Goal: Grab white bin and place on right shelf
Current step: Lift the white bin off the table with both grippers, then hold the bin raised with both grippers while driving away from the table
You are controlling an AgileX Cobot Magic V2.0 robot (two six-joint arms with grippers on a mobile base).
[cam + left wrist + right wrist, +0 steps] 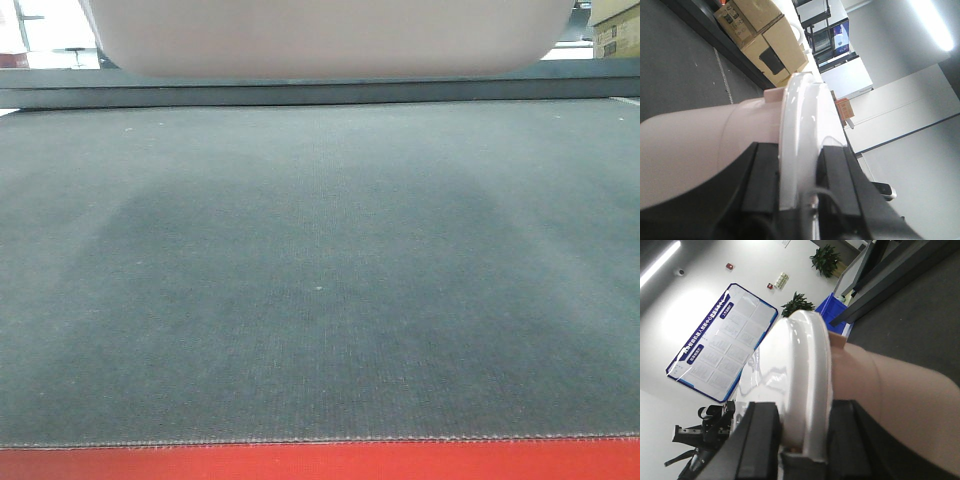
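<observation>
The left gripper (797, 170) is pinched on the rim of the white bin (700, 135). One black finger (762, 175) presses the tub side and the other presses the top of the glossy lid (800, 110), with the lid edge sandwiched between them. Past that hand, the dark grey mat (675, 60) runs off to one side, and stacked cardboard boxes (760, 30) sit beyond its far edge. From the front view, the white bin (330, 35) fills the top of the frame. Only its rounded lower body shows, sitting over the far end of the mat (320, 270), and a broad soft shadow spreads across the mat toward the camera. Whether the bin's base touches the mat cannot be told. A red edge (320, 462) borders the mat nearest the camera, and a cardboard box (615, 30) peeks in at the top right corner. The right gripper (802, 430) is likewise clamped on the bin's rim, with a black finger (760, 440) on the lid side and its partner against the tub wall (900, 405). Behind it are a blue bin (832, 315), potted plants (799, 304) and a blue-framed notice board (720, 342) on the white wall.
</observation>
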